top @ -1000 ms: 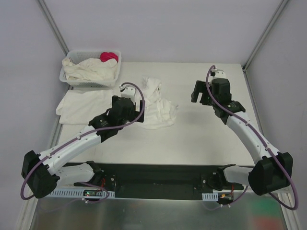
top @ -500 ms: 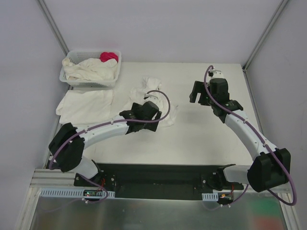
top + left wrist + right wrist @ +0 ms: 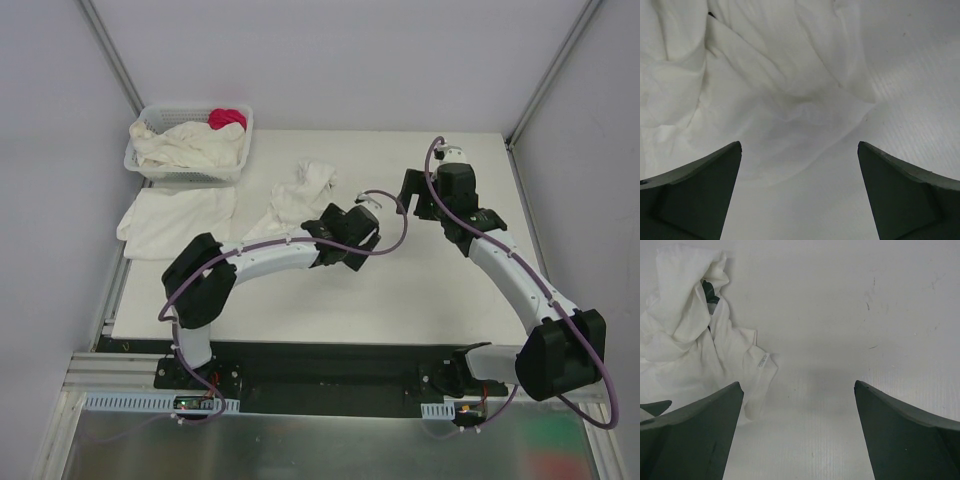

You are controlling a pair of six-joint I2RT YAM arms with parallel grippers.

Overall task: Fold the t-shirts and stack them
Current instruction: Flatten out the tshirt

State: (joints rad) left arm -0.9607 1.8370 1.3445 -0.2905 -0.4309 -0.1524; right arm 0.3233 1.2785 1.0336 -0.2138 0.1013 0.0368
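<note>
A crumpled white t-shirt (image 3: 297,193) lies mid-table. My left gripper (image 3: 358,234) is open and empty, low over the shirt's right edge. In the left wrist view the shirt (image 3: 765,75) fills the upper left and its hem lies just ahead of the open gripper (image 3: 799,146). My right gripper (image 3: 411,197) is open and empty over bare table to the right of the shirt. The right wrist view shows the shirt (image 3: 685,340) at the left, its label (image 3: 762,361) near the left finger. A folded t-shirt (image 3: 180,215) lies flat at the left.
A white lattice basket (image 3: 236,158) at the back left holds more white shirts (image 3: 190,145) and a pink-red cloth (image 3: 227,118). Grey walls close in the table on three sides. My left arm (image 3: 260,262) lies across the table's middle.
My left arm has swung to the right, from the crumpled shirt's left side across it to its right edge. The right arm has barely moved.
</note>
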